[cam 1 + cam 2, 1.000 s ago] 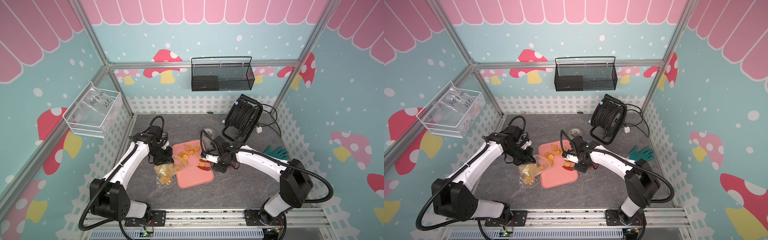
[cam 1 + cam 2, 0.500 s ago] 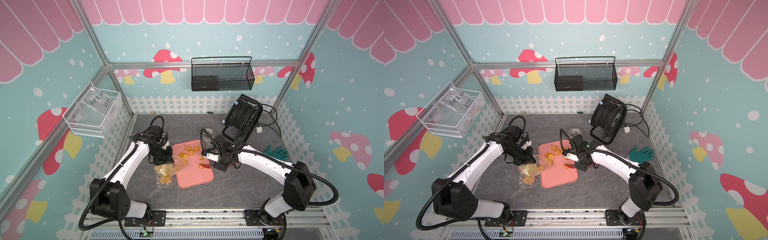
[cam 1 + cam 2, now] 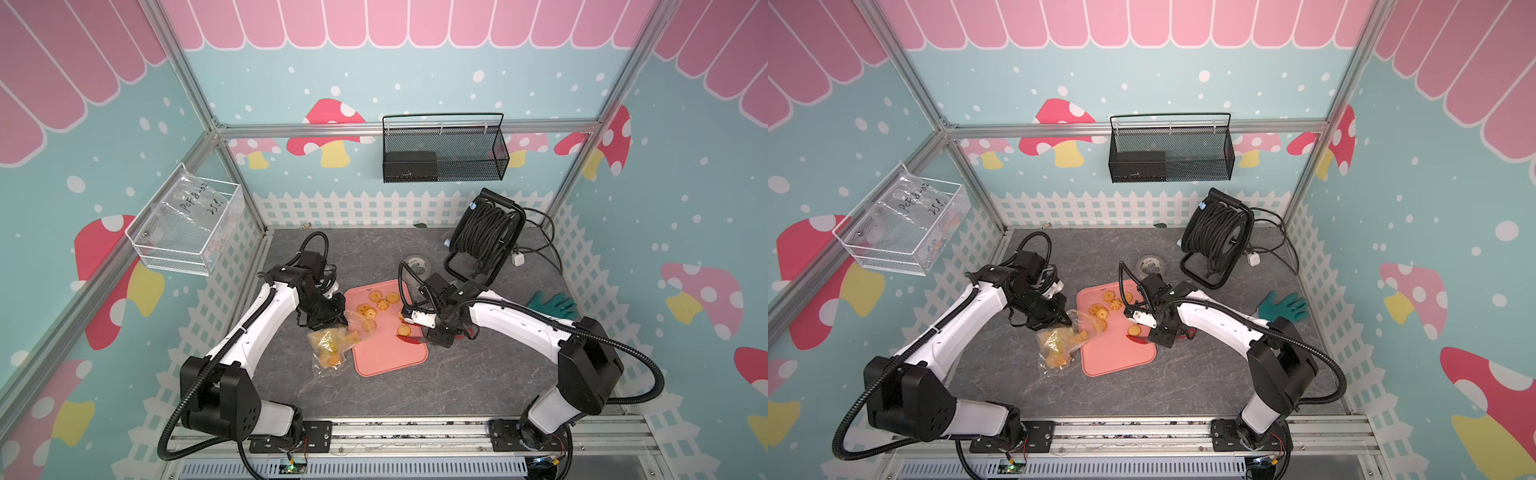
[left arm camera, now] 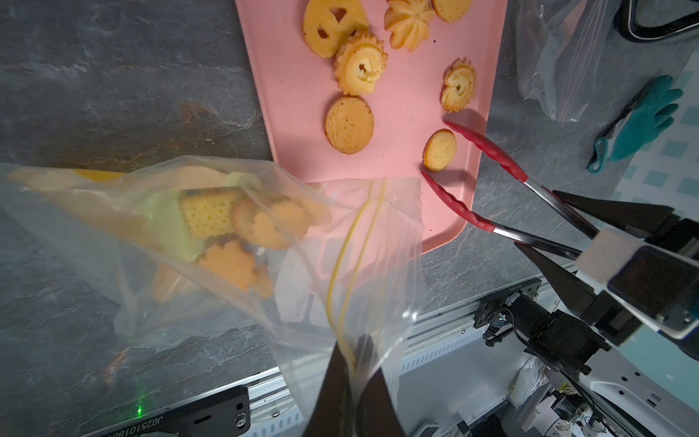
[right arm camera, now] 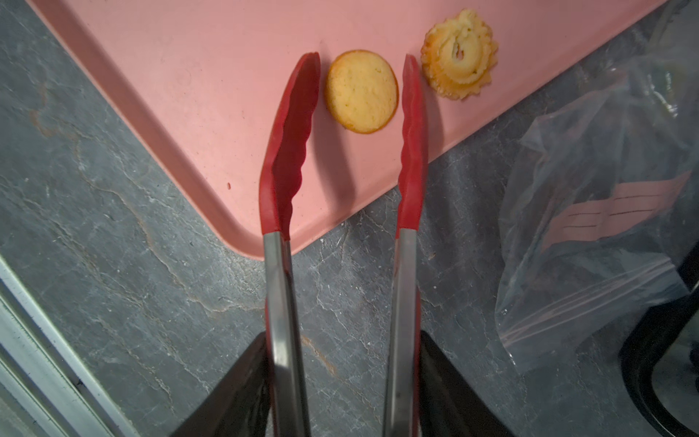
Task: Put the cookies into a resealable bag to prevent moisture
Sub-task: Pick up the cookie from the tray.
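Left wrist view: the resealable bag (image 4: 242,242), clear with a yellow zip line, hangs from the left gripper (image 4: 353,355), whose fingers (image 4: 333,386) are pressed together on one corner of the mouth. Inside the bag lie cookies (image 4: 261,223): scalloped rounds and one rectangular dotted cracker. The bag's long axis runs from the pinched mouth, raised over the tray's edge, down to the filled bottom resting on the desk (image 4: 113,75); the mouth opens toward the pink tray (image 4: 287,125). Several more cookies lie flat on the tray: swirled, pretzel-cut and plain rounds.

Right wrist view: the right gripper (image 5: 342,336) has its fingers (image 5: 234,393) clamped on the steel arms of the tongs (image 5: 283,151). The tongs point from the desk onto a tray corner, red tips apart, one on each side of a plain round cookie (image 5: 361,90) and just beside it. A swirled cookie (image 5: 459,53) lies just outside one tip. A second clear bag (image 5: 605,227) showing pink strips lies on the desk beside the tray.

In both top views, a black mesh basket (image 3: 442,153) on the back wall holds a dark box, and a white wire basket (image 3: 187,226) on the side wall holds clear plastic.
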Robot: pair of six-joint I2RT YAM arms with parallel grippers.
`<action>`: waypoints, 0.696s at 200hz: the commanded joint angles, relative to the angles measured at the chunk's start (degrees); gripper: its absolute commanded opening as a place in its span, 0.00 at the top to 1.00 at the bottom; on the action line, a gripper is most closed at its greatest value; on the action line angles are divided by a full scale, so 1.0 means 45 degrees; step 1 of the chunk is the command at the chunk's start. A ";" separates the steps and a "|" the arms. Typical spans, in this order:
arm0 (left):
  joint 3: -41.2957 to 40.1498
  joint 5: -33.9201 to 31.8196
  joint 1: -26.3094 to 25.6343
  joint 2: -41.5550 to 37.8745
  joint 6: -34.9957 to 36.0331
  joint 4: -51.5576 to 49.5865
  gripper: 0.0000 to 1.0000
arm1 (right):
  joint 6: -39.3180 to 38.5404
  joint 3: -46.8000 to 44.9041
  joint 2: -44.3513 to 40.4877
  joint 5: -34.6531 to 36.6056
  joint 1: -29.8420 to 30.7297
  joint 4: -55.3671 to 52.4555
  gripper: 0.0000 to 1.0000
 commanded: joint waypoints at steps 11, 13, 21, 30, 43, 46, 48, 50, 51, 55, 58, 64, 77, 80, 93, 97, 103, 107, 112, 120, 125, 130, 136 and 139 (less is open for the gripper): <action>0.0242 0.0077 -0.0060 0.0058 0.0235 -0.0239 1.00 | -0.0173 0.0250 0.0184 -0.0106 0.0004 -0.0221 0.42; 0.0244 0.0067 -0.0057 0.0071 0.0243 -0.0256 1.00 | -0.0170 0.0248 0.0210 -0.0133 0.0007 -0.0226 0.42; 0.0271 0.0075 -0.0050 0.0097 0.0237 -0.0278 1.00 | -0.0192 0.0307 0.0219 -0.0184 0.0025 -0.0241 0.43; 0.0283 0.0077 -0.0055 0.0131 0.0246 -0.0293 1.00 | -0.0230 0.0324 0.0250 -0.0208 0.0014 -0.0287 0.44; 0.0322 0.0062 -0.0069 0.0181 0.0235 -0.0288 1.00 | -0.0262 0.0347 0.0266 -0.0236 0.0014 -0.0316 0.46; 0.0342 0.0068 -0.0069 0.0185 0.0238 -0.0288 1.00 | -0.0260 0.0346 0.0284 -0.0236 0.0014 -0.0323 0.46; 0.0342 0.0070 -0.0069 0.0186 0.0234 -0.0288 1.00 | -0.0260 0.0350 0.0279 -0.0243 0.0014 -0.0320 0.47; 0.0352 0.0075 -0.0069 0.0205 0.0243 -0.0288 1.00 | -0.0275 0.0351 0.0278 -0.0250 0.0014 -0.0333 0.47; 0.0357 0.0076 -0.0069 0.0205 0.0238 -0.0288 1.00 | -0.0287 0.0352 0.0278 -0.0232 0.0014 -0.0326 0.47; 0.0360 0.0077 -0.0069 0.0220 0.0237 -0.0293 1.00 | -0.0281 0.0337 0.0298 -0.0217 0.0024 -0.0356 0.48; 0.0364 0.0070 -0.0069 0.0231 0.0233 -0.0289 1.00 | -0.0280 0.0347 0.0300 -0.0214 0.0032 -0.0372 0.49; 0.0362 0.0063 -0.0069 0.0237 0.0234 -0.0288 1.00 | -0.0280 0.0352 0.0300 -0.0214 0.0034 -0.0404 0.50; 0.0364 0.0075 -0.0069 0.0278 0.0234 -0.0286 1.00 | -0.0299 0.0322 0.0273 -0.0247 0.0037 -0.0397 0.51; 0.0362 0.0077 -0.0069 0.0293 0.0252 -0.0273 1.00 | -0.0316 0.0319 0.0260 -0.0234 0.0044 -0.0397 0.51; 0.0389 0.0048 -0.0087 0.0337 0.0262 -0.0288 1.00 | -0.0319 0.0320 0.0194 -0.0338 0.0040 -0.0397 0.53; 0.0382 0.0056 -0.0089 0.0361 0.0267 -0.0283 1.00 | -0.0319 0.0346 0.0169 -0.0374 0.0035 -0.0399 0.53; 0.0401 0.0051 -0.0087 0.0372 0.0276 -0.0297 1.00 | -0.0300 0.0364 0.0121 -0.0379 0.0047 -0.0397 0.54; 0.0402 0.0057 -0.0089 0.0389 0.0272 -0.0289 1.00 | -0.0281 0.0404 0.0086 -0.0385 0.0041 -0.0405 0.54; 0.0439 0.0072 -0.0089 0.0393 0.0267 -0.0288 1.00 | -0.0261 0.0426 0.0021 -0.0367 0.0034 -0.0402 0.54; 0.0477 0.0077 -0.0079 0.0401 0.0253 -0.0288 1.00 | -0.0231 0.0468 -0.0096 -0.0375 0.0022 -0.0369 0.54; 0.0493 0.0075 -0.0090 0.0419 0.0254 -0.0278 1.00 | -0.0204 0.0540 -0.0219 -0.0444 0.0014 -0.0367 0.55; 0.0532 0.0067 -0.0101 0.0420 0.0266 -0.0288 1.00 | -0.0174 0.0615 -0.0319 -0.0502 -0.0001 -0.0343 0.55; 0.0528 0.0066 -0.0108 0.0443 0.0264 -0.0288 1.00 | -0.0148 0.0718 -0.0489 -0.0675 -0.0015 -0.0320 0.55; 0.0539 0.0076 -0.0108 0.0440 0.0254 -0.0288 1.00 | -0.0129 0.0766 -0.0551 -0.0796 -0.0016 -0.0319 0.55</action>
